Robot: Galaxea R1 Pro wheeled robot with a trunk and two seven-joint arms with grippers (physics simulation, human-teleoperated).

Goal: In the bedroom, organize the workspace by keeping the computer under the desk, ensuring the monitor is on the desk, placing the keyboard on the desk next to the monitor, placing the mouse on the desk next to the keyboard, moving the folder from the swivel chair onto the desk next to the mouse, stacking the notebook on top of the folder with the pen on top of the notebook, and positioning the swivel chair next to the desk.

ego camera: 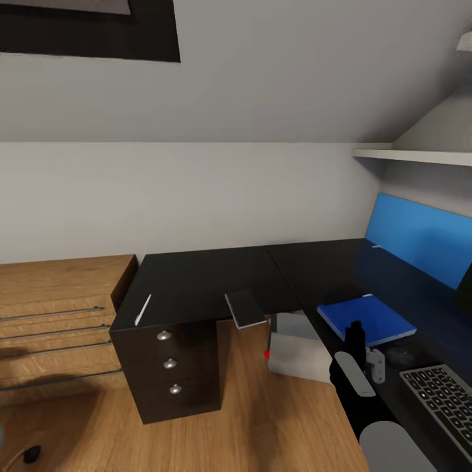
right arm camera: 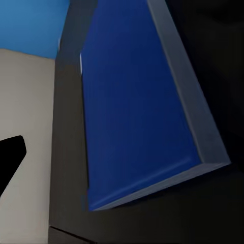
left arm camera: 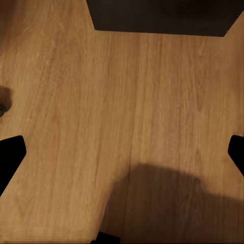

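On the black desk [ego camera: 196, 278] lie the pale pen [ego camera: 143, 309], the grey notebook [ego camera: 246, 308] overhanging the front edge, the blue folder [ego camera: 367, 319] and the keyboard [ego camera: 446, 400]. The computer [ego camera: 295, 354] stands under the desk with its red light showing. My right gripper [ego camera: 357, 331] hovers open just in front of the folder [right arm camera: 132, 112], nothing between its fingers. My left gripper [left arm camera: 122, 152] is open above bare wood floor. The swivel chair is mostly out of view. The small black rounded thing [ego camera: 29, 452] on the floor is one of its casters.
The desk's drawer unit [ego camera: 169, 362] with three silver knobs stands left of the knee space. A light wood chest of drawers [ego camera: 52, 314] adjoins it. A blue wall panel [ego camera: 419, 236] and a white shelf [ego camera: 413, 156] are at the right. A black shape [ego camera: 464, 288] is cut off behind the keyboard.
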